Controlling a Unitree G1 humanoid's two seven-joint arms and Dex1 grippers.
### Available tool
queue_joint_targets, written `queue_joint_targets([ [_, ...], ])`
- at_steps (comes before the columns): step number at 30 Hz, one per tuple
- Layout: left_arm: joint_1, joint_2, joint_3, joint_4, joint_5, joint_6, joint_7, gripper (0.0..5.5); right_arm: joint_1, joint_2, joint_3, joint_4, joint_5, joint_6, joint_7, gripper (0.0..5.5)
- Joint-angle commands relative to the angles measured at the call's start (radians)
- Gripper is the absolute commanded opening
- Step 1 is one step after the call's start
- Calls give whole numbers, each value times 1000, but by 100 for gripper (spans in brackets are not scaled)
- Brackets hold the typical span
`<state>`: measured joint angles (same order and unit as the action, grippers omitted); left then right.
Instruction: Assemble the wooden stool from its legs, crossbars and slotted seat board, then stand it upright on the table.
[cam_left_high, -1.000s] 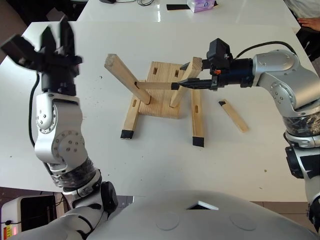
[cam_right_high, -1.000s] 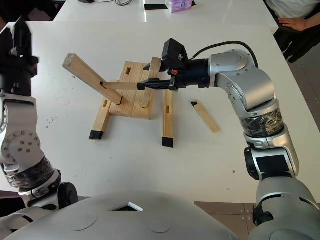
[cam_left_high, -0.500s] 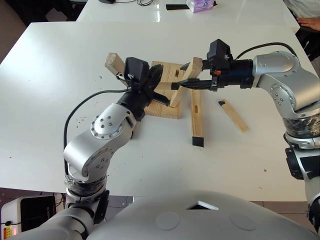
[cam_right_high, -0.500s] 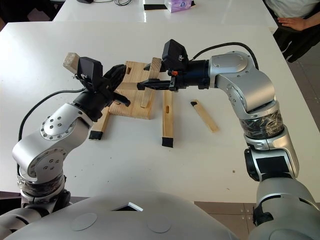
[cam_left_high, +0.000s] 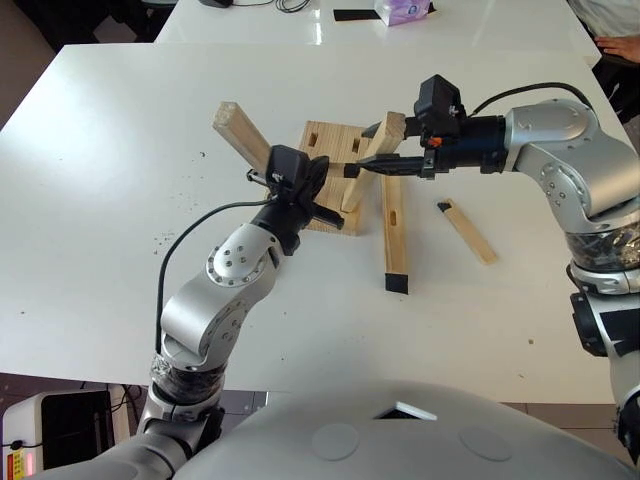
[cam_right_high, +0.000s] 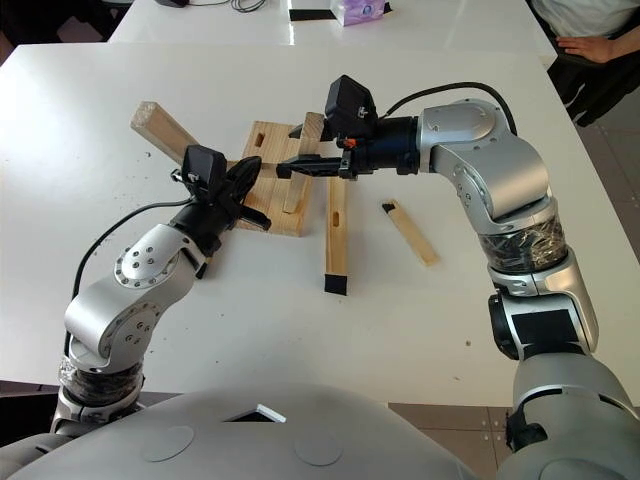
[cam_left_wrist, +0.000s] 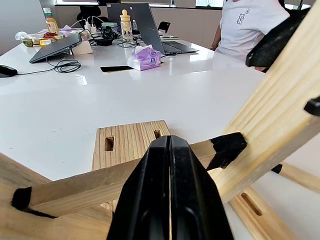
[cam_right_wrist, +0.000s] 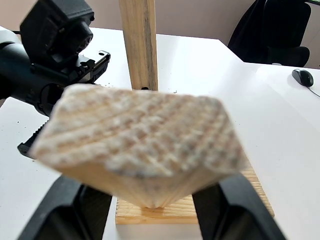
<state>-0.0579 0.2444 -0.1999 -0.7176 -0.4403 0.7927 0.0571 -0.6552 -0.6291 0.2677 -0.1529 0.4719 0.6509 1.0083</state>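
You had almost no writing to read: the tissue pack on the second table behind carried some print, but it was too small to tell. The half-built stool lay near the far edge of the desk, about the middle of it. The seat board lay flat with its slots upward, a left leg tilted toward the left edge, a right leg leaned over the board, and a crossbar joined the two legs. A loose leg with a black tip lay just beside the board on its right side, and a loose crossbar lay apart, nearer to the right edge. From the head you saw the right gripper coming in from the right at the right leg. Its wrist camera added the end grain of this leg close up between the two fingers, so the gripper was pinching the leg. The left wrist camera made plain what the head views left unclear: the fingers of the left gripper were pressed together with nothing between them, just above the crossbar, with two slots of the board behind. One second before, your left arm was raised at the left edge of the desk. Half a second before, it had come over the board, and at this moment it was lower, between the two legs. The right arm had kept its hold the whole time.
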Motion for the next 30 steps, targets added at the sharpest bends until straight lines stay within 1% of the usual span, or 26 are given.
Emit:
queue_joint_targets([
  [1, -85, -71, 67, -33, -26, -37, -5, 0, 24, -12, 35, 25, -54, 27, -2, 204],
  [4, -123, -72, 80, -35, -20, -1, -7, 0, -22, -1, 49, 33, -53, 42, 9, 204],
  [8, -102, -37, 41, -20, 37, 33, -12, 0, -91, 2, 86, 57, -78, 26, 47, 204],
  [11, -96, -48, 36, -24, 32, 66, -20, 0, -101, -6, 101, 73, -102, 8, 66, 204],
  [14, -29, -46, -24, 54, 37, 113, -43, 0, -110, 7, 95, 77, -91, 33, 66, 204],
  [16, 13, -37, -68, 115, 61, 103, -62, 0, -127, 23, 86, 73, -71, 61, 63, 204],
  [21, 23, -63, -109, 147, 71, 66, -101, 0, -174, 65, 76, 83, -56, 120, 58, 204],
  [28, 12, -61, -128, 186, 105, 24, -139, 0, -196, 107, 69, 72, -50, 185, 37, 204],
  [30, 3, -73, -90, 178, 117, -1, -125, 0, -188, 91, 78, 97, -87, 156, 40, 204],
])
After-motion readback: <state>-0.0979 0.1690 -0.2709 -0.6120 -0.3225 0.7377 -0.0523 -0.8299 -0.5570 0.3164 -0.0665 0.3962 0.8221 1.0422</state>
